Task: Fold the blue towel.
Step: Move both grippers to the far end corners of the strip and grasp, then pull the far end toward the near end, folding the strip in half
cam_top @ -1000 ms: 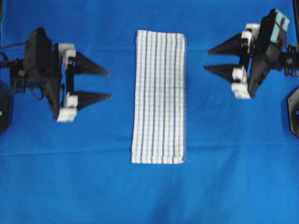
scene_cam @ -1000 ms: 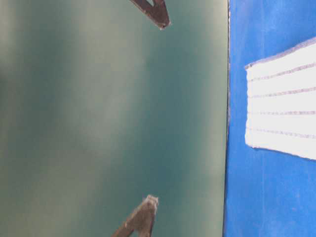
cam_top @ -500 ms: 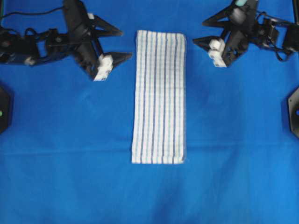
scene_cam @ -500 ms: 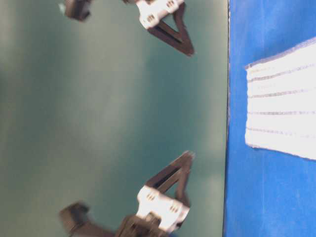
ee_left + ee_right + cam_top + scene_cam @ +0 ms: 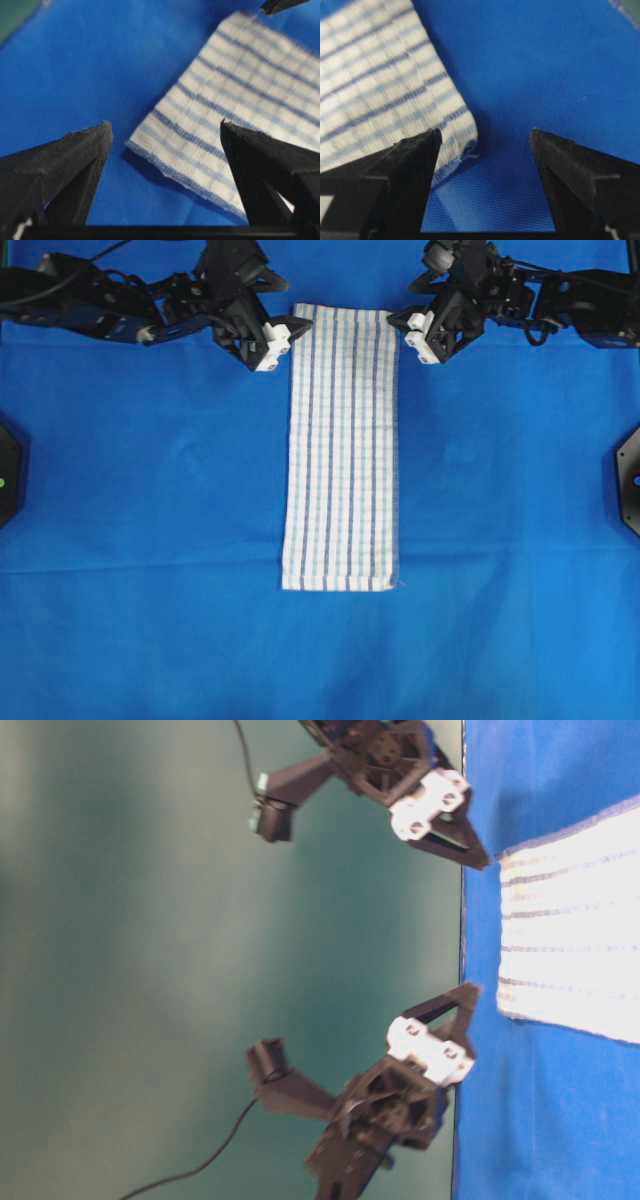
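Both arms have swung in: the left hand (image 5: 285, 308) and right hand (image 5: 402, 302) (each spread wide) now flank the blue towel's (image 5: 340, 450) far corners.

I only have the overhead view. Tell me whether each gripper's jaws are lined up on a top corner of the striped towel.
Observer: The left wrist view shows the left gripper with open jaws framing a corner of the blue towel.
Operator: Now report the right side.
Observer: In the right wrist view the right gripper is open too. One finger sits over the towel's corner, the other over the bare blue cloth.
Operator: Give me their height.
Observer: At table level both grippers' tips are close to the surface beside the towel's edge; I cannot tell whether they touch.
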